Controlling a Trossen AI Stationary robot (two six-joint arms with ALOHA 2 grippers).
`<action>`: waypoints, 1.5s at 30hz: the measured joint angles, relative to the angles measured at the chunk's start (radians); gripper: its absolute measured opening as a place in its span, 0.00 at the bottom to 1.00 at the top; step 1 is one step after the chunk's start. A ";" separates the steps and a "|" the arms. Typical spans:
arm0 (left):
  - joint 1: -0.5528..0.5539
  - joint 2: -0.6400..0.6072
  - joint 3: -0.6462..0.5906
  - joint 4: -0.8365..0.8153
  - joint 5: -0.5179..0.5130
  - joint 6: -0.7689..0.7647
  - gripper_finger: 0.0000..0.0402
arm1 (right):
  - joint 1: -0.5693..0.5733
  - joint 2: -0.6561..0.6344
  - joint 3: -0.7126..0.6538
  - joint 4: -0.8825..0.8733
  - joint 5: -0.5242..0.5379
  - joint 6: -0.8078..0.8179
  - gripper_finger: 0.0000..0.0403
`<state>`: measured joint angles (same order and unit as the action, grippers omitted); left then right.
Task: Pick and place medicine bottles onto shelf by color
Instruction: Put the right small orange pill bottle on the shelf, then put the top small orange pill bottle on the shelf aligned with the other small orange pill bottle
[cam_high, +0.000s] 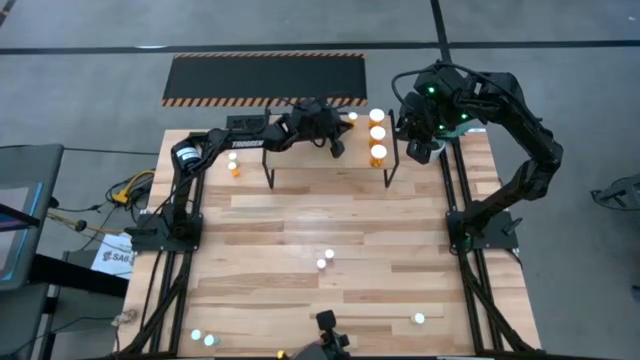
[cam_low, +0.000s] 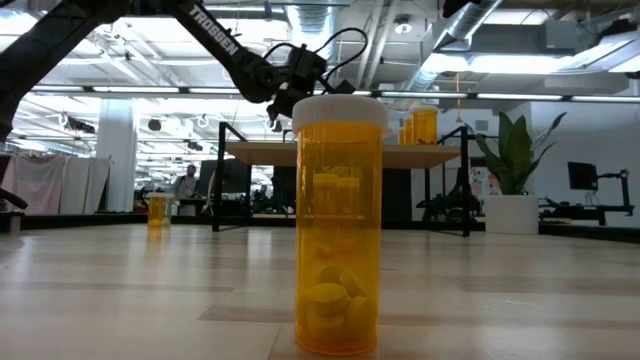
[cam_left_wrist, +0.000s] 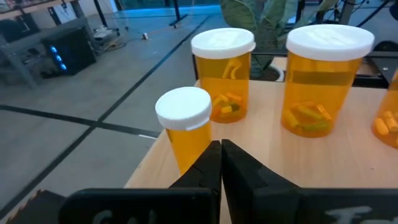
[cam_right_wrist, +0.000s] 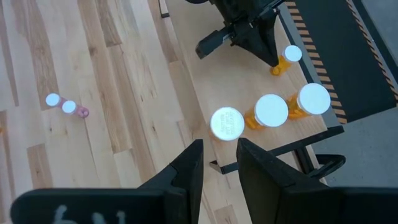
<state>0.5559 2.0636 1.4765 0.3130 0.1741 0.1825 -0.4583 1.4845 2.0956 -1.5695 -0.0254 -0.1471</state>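
Note:
The shelf (cam_high: 300, 160) stands at the table's far edge. On its right end stand three large orange bottles with white caps (cam_high: 378, 134) and one small orange bottle (cam_left_wrist: 185, 124). My left gripper (cam_left_wrist: 221, 144) is shut, low over the shelf top, its tips right beside the small bottle. My right gripper (cam_right_wrist: 214, 149) is open and empty, held high just off the shelf's right end (cam_high: 420, 152), looking down. Another orange bottle (cam_low: 338, 225) stands upright on the table close to the low camera. My left gripper's shut fingers (cam_left_wrist: 208, 163) come level along the shelf top and stand against the lower body of the small orange bottle (cam_left_wrist: 186, 149), which stands upright on the shelf. I cannot tell whether they touch it.
A small orange bottle (cam_high: 233, 166) stands left of the shelf. Two pinkish bottles (cam_high: 326, 259) stand mid-table. Greenish ones stand near the front edge (cam_high: 418, 318) and front left corner (cam_high: 202, 338). A black striped mat (cam_high: 265, 78) lies beyond the table.

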 joint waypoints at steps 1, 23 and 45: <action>0.001 0.000 0.000 0.000 0.000 0.000 0.00 | 0.000 0.000 0.000 0.000 0.000 0.000 0.29; -0.038 -0.161 0.000 -0.247 0.102 -0.043 0.00 | 0.000 0.000 0.000 0.000 0.000 0.007 0.29; -0.171 -0.824 -0.027 -1.541 -0.240 -0.059 0.00 | 0.280 0.000 0.000 0.063 0.038 0.388 0.29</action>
<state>0.3853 1.2400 1.4496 -1.2280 -0.0661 0.1237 -0.1784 1.4849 2.0956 -1.5064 0.0128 0.2406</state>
